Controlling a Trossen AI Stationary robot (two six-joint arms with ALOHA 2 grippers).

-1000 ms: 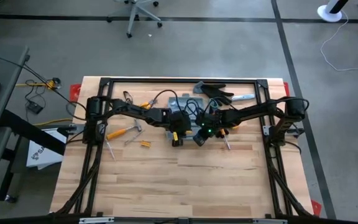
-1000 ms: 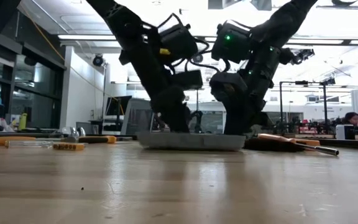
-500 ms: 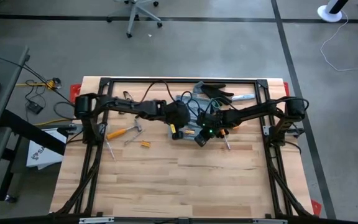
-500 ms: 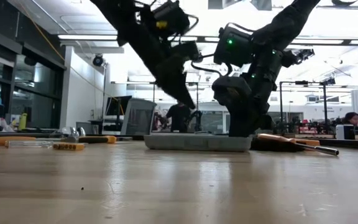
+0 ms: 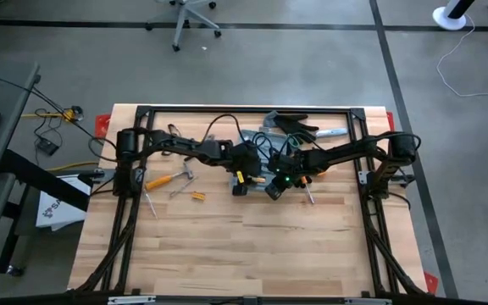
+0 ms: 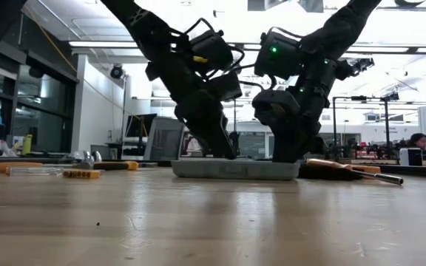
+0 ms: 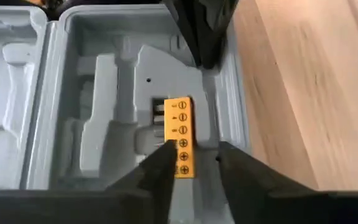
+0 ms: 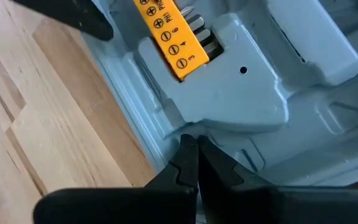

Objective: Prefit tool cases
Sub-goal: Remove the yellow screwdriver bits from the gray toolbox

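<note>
High view shows both arms meeting over the middle of the wooden table [image 5: 227, 246], toward its far half, where the open tool case [image 6: 231, 169] lies flat. Left wrist view looks down into the case's grey-blue moulded tray, with a yellow bit holder [image 7: 181, 136] printed with screw-head symbols sitting in a recess. The left gripper [image 7: 191, 163] hangs just above that holder, its fingers spread to either side of the holder's near end and not closed on it. The right gripper [image 8: 193, 167] rests at the case's rim beside the bare wood, its fingers pressed together with nothing between them. From the right wrist, the bit holder lies near the same rim of the tray.

Left of the case on the table lie an orange-handled hammer [image 5: 169, 179] and a small yellow piece [image 5: 197, 196]. Black gloves [image 5: 293, 125] lie behind the case near the far edge.
</note>
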